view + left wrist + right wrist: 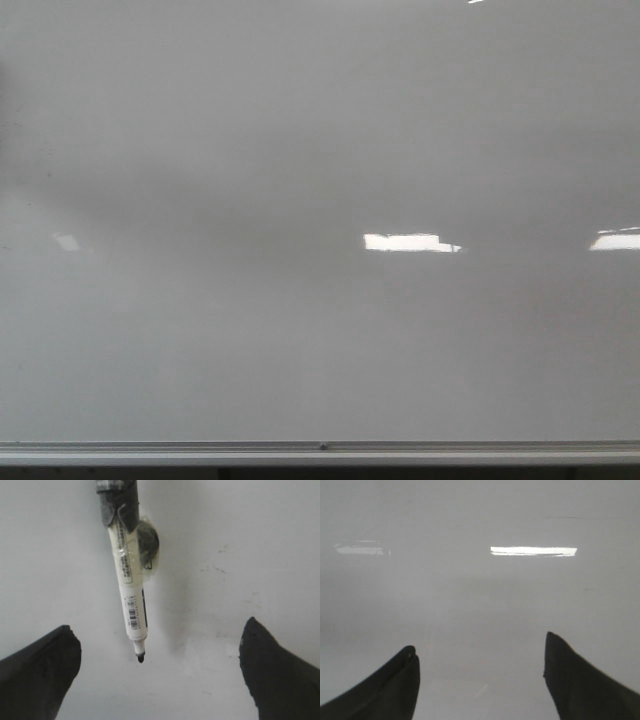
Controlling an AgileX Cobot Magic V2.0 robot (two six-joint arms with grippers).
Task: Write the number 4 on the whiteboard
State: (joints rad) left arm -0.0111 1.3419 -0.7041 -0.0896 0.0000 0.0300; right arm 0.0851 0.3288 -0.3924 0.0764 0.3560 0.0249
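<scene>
One whiteboard [300, 150]: glossy, pale grey, unmarked.

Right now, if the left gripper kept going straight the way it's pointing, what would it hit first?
Probably the marker mounted ahead of the open left gripper: its black tip looks nearest the whiteboard, so it would likely touch first, though depth is unclear.

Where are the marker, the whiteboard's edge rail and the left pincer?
Marker [131, 602]: left wrist view, on the white barrel.
Edge rail [320, 453]: front view, middle of the silver strip.
Left pincer [159, 667]: left wrist view, midway between the spread dark fingertips.
</scene>
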